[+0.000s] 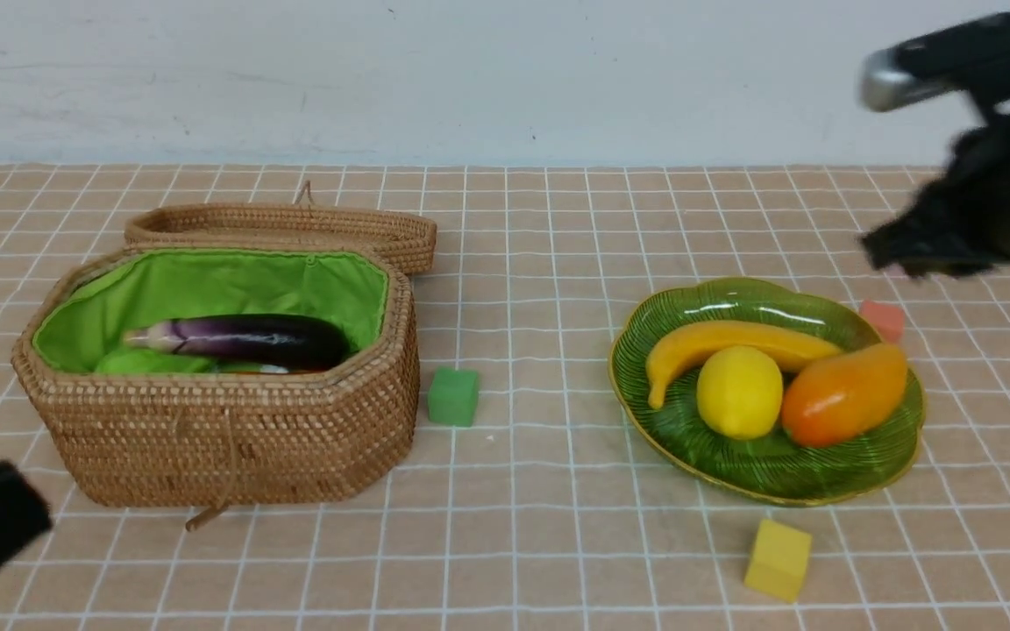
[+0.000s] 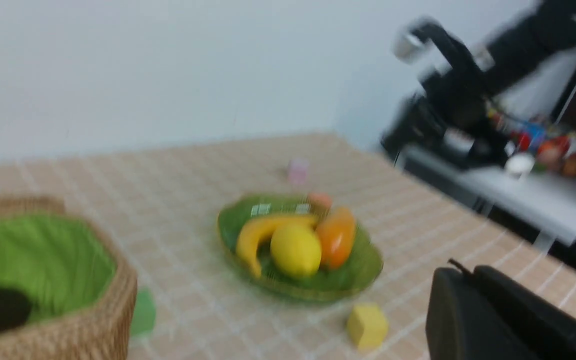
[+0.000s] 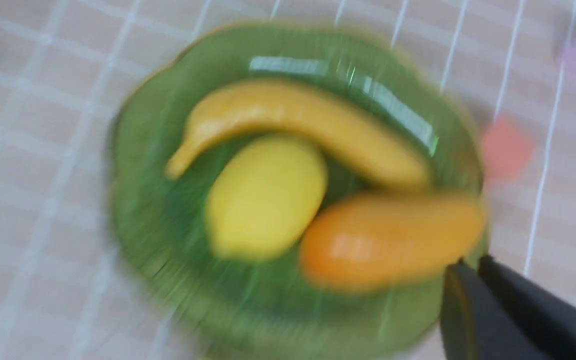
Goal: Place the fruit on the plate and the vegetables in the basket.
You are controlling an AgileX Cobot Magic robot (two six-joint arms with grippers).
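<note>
**Fruit on plate, veg in basket, both grippers closed and empty**

Plate right of centre on the checked tablecloth. On it: banana along the far side, lemon in the middle just in front of it, mango to the right, touching the lemon. Same layout in the right wrist view, though blurred.

Basket on the left, lid folded back behind. Eggplant lying lengthwise on top inside; light-green gourd partly under it; thin orange sliver beneath, probably the carrot, too hidden to confirm.

Green cube on cloth just right of basket. Yellow cube in front of plate, red cube behind its right rim.

Right gripper raised above and right of plate, motion-blurred, fingers together, holding nothing. Left gripper raised at near-left, in front of basket, fingers together, holding nothing
</note>
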